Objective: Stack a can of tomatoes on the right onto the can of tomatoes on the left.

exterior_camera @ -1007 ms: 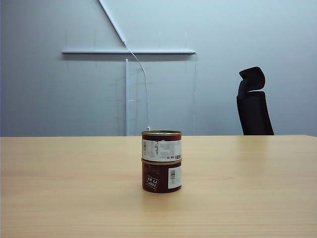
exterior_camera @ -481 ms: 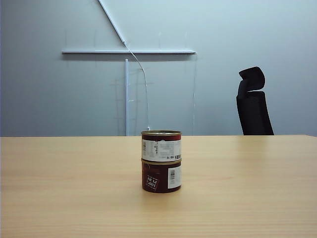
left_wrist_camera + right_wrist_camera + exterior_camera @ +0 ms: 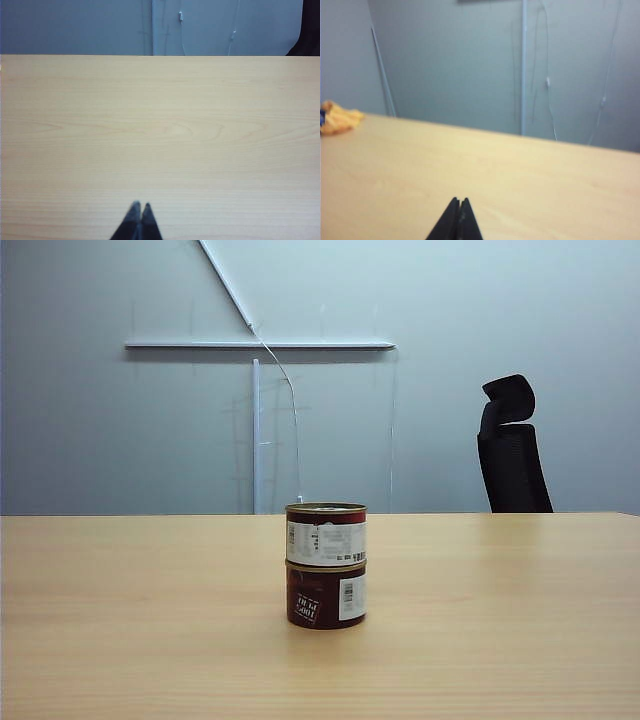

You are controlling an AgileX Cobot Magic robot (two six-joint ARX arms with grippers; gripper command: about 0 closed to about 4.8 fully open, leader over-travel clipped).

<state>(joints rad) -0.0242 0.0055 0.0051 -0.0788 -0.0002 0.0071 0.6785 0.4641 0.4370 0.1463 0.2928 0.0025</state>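
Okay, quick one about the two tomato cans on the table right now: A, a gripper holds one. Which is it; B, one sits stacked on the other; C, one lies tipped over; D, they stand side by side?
B: the upper tomato can sits upright on the lower tomato can, with neither gripper near in the exterior view.

You've got a light wood tabletop (image 3: pixel 120 620), a black office chair (image 3: pixel 512 450) behind its far right edge, a grey wall (image 3: pixel 100 420) with white rails, and an orange cloth (image 3: pixel 337 117) at the tabletop's edge.

Low frontal exterior; wrist views over table (image 3: pixel 160 130).
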